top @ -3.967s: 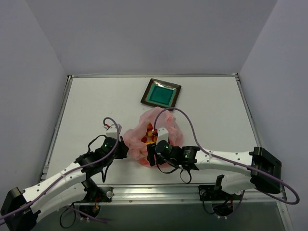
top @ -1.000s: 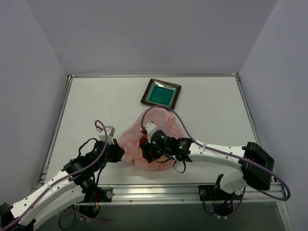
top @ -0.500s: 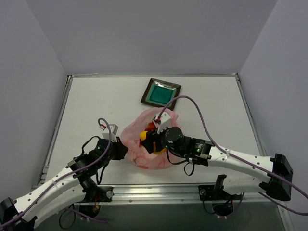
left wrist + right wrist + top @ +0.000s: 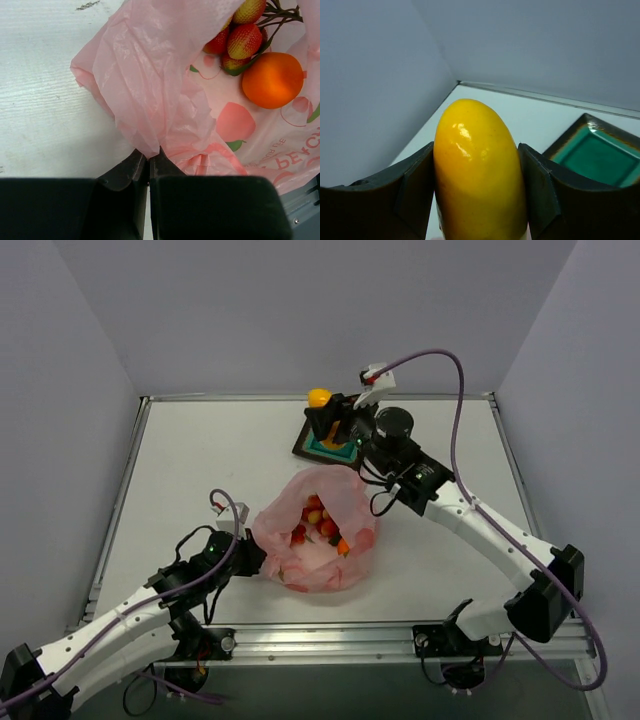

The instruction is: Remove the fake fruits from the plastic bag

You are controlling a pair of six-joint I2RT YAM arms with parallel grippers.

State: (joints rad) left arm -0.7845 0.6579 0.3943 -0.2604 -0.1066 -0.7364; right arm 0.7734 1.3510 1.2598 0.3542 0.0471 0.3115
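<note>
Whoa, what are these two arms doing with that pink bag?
They are emptying toy fruit out of the pink plastic bag. The left gripper pinches the bag's edge, low over the table. The right gripper holds a yellow mango in the air near the teal plate. An orange and some strawberries are not out yet.

I'm seeing the left side of the surface [image 4: 190, 460] lying bare, so a tool could be passing there freely. The plastic bag [image 4: 278, 530] is sitting front and centre with its mouth gaping upward, open to a reach from above. The left tool [image 4: 250, 555] is pinching its left edge and blocking that side. The right tool [image 4: 322, 420], clamping the mango [image 4: 319, 397], is hanging over the plate [image 4: 303, 448] — its arm [image 4: 470, 520] and cable [image 4: 455, 380] are crossing the right half.
</note>
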